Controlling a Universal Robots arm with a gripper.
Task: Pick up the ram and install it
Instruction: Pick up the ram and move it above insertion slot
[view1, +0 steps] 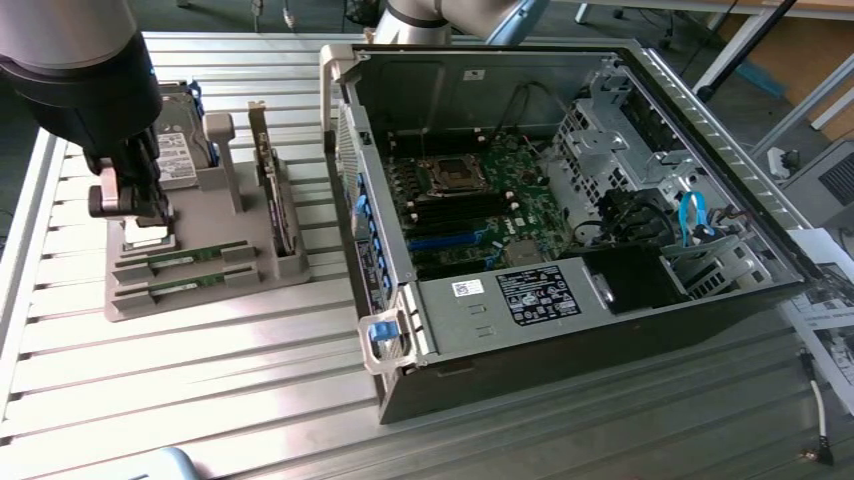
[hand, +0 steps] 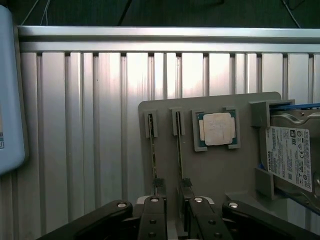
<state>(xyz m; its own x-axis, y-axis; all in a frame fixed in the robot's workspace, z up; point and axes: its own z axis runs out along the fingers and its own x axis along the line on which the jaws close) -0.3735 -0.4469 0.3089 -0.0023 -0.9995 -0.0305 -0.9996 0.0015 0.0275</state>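
At the exterior view's left, the pincer (view1: 140, 215) hangs slightly open and empty over the tray (view1: 280, 268), seemingly straddling one ram (hand: 179, 150).

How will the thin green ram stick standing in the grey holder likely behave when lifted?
The thin green ram stick is a flat board: probably stiff and light. Held on its narrow edge by the grey holder's end slots, it may tilt if gripped off-centre.
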